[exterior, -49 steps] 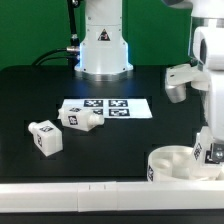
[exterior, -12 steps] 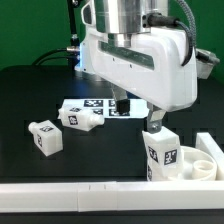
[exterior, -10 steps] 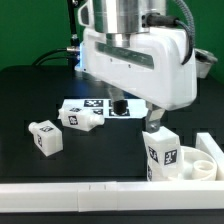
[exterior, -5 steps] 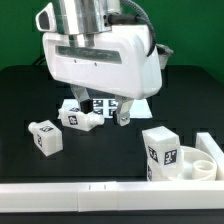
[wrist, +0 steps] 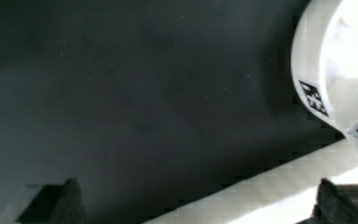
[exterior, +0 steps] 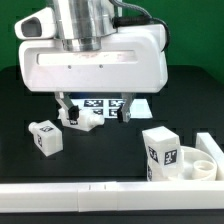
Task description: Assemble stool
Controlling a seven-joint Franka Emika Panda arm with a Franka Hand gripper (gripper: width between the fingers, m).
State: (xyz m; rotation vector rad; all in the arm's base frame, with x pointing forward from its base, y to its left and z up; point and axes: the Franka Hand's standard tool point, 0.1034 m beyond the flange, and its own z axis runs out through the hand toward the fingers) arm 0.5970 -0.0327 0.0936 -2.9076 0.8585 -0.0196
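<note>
The round white seat (exterior: 200, 160) lies at the exterior view's right front. One white leg (exterior: 160, 152) with a tag stands upright at its left rim. Two more legs lie on the black table: one (exterior: 45, 136) at the left and one (exterior: 84, 119) between my fingers' height and the marker board. My gripper (exterior: 95, 110) hangs open and empty above the table, left of the upright leg, its fingers wide apart. In the wrist view the gripper (wrist: 197, 205) shows two dark fingertips over bare black table, with the seat's curved rim (wrist: 329, 60) at one side.
The marker board (exterior: 110, 104) lies behind the gripper, partly hidden by it. The table's white front rail (exterior: 70, 194) runs along the front and crosses the wrist view (wrist: 247, 190). The robot's base is hidden behind the gripper body.
The gripper has moved from above the upright leg to the exterior view's left, and stays open. The leg stays standing at the seat. The lying legs have not moved.
</note>
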